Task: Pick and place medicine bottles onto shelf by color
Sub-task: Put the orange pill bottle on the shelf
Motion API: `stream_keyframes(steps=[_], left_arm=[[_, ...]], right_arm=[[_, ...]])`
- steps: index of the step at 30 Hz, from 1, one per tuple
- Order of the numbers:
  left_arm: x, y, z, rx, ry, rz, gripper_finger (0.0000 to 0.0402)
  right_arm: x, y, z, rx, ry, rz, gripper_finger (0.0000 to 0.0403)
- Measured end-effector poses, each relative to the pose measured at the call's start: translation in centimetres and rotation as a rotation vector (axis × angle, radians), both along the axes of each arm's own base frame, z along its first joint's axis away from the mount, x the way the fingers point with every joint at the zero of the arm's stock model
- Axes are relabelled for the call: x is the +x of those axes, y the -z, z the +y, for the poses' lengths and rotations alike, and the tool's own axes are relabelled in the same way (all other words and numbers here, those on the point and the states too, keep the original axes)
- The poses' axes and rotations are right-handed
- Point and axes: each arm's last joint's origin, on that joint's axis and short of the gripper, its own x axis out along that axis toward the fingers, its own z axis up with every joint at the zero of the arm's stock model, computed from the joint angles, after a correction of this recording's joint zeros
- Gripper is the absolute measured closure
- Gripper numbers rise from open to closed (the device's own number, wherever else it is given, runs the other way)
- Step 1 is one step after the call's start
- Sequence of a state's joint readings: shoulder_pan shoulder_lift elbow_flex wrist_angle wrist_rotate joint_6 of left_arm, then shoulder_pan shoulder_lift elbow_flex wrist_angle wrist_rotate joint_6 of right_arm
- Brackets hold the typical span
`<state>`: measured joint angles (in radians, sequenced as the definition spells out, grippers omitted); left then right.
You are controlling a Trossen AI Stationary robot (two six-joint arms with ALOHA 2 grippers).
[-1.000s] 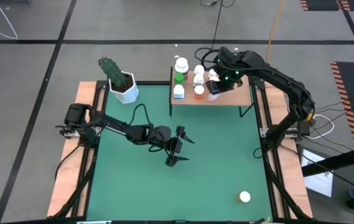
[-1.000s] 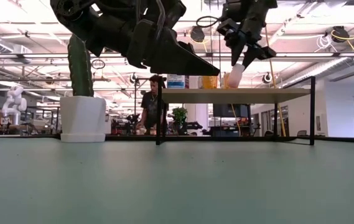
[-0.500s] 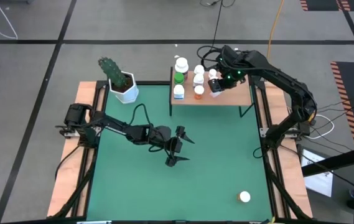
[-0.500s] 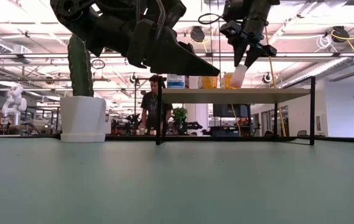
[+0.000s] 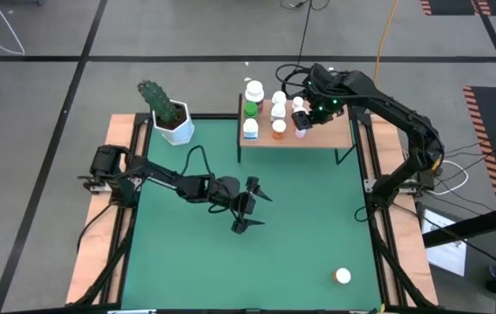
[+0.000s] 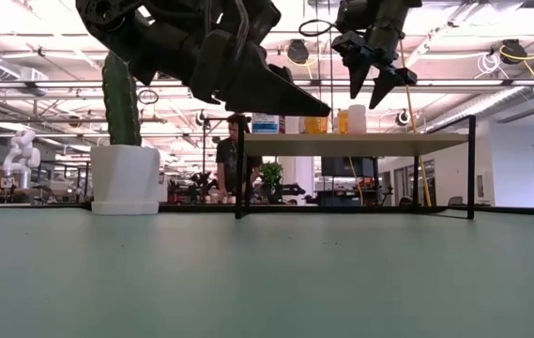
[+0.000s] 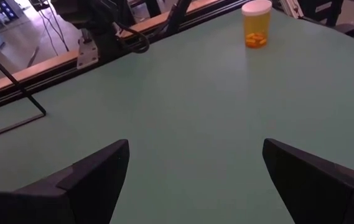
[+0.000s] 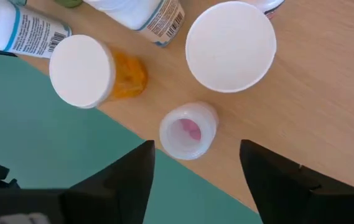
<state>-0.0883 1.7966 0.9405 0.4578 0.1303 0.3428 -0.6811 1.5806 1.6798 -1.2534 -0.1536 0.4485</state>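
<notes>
My right gripper (image 8: pixel 196 155) is open and hovers just above the light-wood shelf (image 5: pixel 317 137) at the table's far right. Below and between its fingers, a pink-filled bottle (image 8: pixel 188 130) stands upright on its base on the board (image 6: pixel 356 119). Beside it on the shelf stand an orange bottle (image 8: pixel 83 71), a wide white-capped one (image 8: pixel 230 45), a blue-labelled one (image 5: pixel 250 128) and a green one (image 5: pixel 253 92). Another orange bottle (image 7: pixel 256 23) stands on the green mat near the near right corner (image 5: pixel 343 276). My left gripper (image 5: pixel 254 209) is open, held over the middle of the mat.
A white pot with a green cactus (image 5: pixel 174 125) stands at the mat's far left corner. The shelf's thin black legs (image 6: pixel 471 167) stand on the mat. Wooden strips (image 5: pixel 98 249) edge the mat. A person (image 6: pixel 231 155) stands in the room behind.
My right gripper set the pink bottle, held tilted a second ago, down onto the shelf, then opened and let go. The bottle now stands upright on the board, apart from the fingers. My left arm has kept still.
</notes>
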Motion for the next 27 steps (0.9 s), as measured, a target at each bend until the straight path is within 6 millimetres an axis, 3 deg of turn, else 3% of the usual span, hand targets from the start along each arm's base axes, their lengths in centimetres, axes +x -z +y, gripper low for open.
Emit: stream_keyframes(steps=[3, 6, 9, 14, 20, 24, 27], left_arm=[[-0.1, 0.2, 0.0, 0.001, -0.001, 0.02, 0.003], [-0.2, 0.4, 0.0, 0.004, -0.003, 0.041, 0.003], [-0.2, 0.5, 0.0, 0.009, -0.01, 0.057, 0.003], [-0.3, 0.6, 0.1, 0.014, -0.038, 0.067, 0.003], [-0.6, 1.2, -0.1, -0.051, -0.081, 0.151, 0.003], [-0.8, 1.3, -0.8, -0.099, -0.094, 0.183, 0.003], [-0.8, 1.1, -1.6, -0.102, -0.072, 0.16, 0.003]], right_arm=[[-0.4, -0.3, 0.7, 0.011, -0.023, 0.018, 0.0173], [-1.0, -1.0, 2.9, 0.016, -0.079, 0.089, 0.0173], [-1.4, -1.4, 6.6, -0.006, -0.135, 0.195, 0.0173], [-1.6, -1.1, 14.2, -0.035, -0.321, 0.197, 0.0173], [-2.0, 2.6, 24.7, 0.01, -0.482, 0.112, 0.0173], [0.0, 6.2, 31.2, 0.044, -0.631, 0.003, 0.0186], [1.0, 8.3, 35.0, 0.073, -0.694, 0.06, 0.0203]])
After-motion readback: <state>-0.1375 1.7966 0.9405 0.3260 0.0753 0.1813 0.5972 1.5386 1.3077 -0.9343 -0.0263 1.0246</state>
